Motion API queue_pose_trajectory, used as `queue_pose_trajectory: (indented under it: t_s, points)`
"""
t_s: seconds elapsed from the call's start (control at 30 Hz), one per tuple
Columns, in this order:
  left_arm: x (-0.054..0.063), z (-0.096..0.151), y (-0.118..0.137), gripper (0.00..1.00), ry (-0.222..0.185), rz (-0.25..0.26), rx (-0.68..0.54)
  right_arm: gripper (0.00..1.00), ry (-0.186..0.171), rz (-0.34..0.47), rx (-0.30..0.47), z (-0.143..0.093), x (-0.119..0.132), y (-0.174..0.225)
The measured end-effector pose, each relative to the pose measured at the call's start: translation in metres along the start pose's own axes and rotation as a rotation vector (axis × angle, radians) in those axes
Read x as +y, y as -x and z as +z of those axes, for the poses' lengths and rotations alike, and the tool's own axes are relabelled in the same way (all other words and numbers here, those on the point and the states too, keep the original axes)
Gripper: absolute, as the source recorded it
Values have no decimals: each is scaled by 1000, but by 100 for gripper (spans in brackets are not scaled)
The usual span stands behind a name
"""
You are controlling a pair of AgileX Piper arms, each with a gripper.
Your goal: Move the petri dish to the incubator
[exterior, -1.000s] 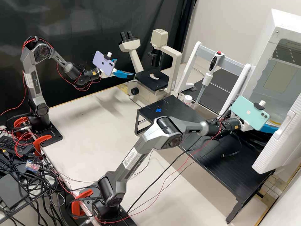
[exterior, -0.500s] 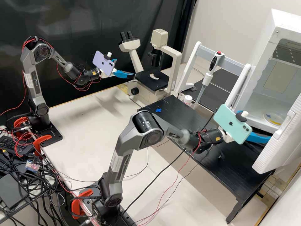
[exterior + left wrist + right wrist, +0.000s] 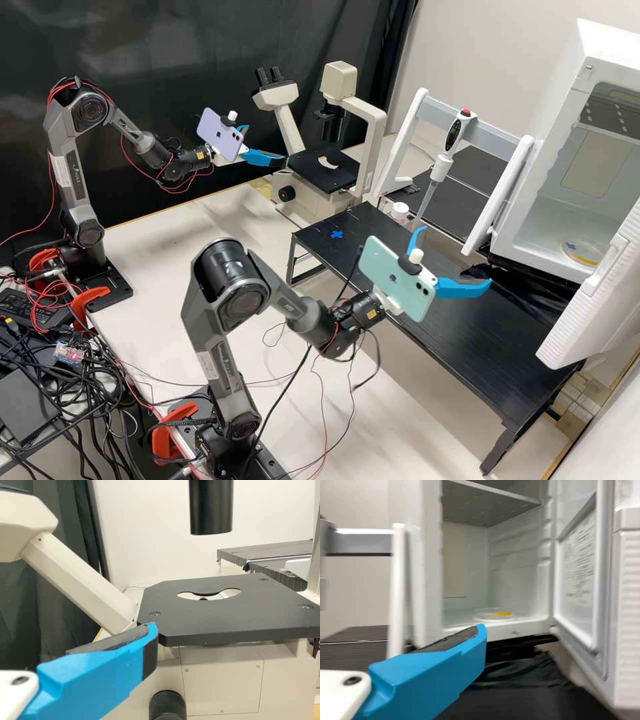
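High view shows left tool (image 3: 267,143) and right tool (image 3: 457,256) spread, right wrist view door lettering (image 3: 580,555)

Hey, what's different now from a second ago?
The right gripper moved back, away from the incubator, and is now over the black stand. The dish stayed inside the incubator, and the left gripper stayed by the microscope.

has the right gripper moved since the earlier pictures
Yes: in the high view, the right gripper has moved left in the picture, away from the incubator.
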Motion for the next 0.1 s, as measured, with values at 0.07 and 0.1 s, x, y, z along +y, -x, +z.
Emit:
queue_pose_trajectory:
  t_s: [0.07,0.1]
  points:
    - [0,0,0,100,0,0,0,100,-26,-27,8,-2,-4,12]
    - [0,0,0,100,0,0,0,100,-41,-41,9,-3,-6,20]
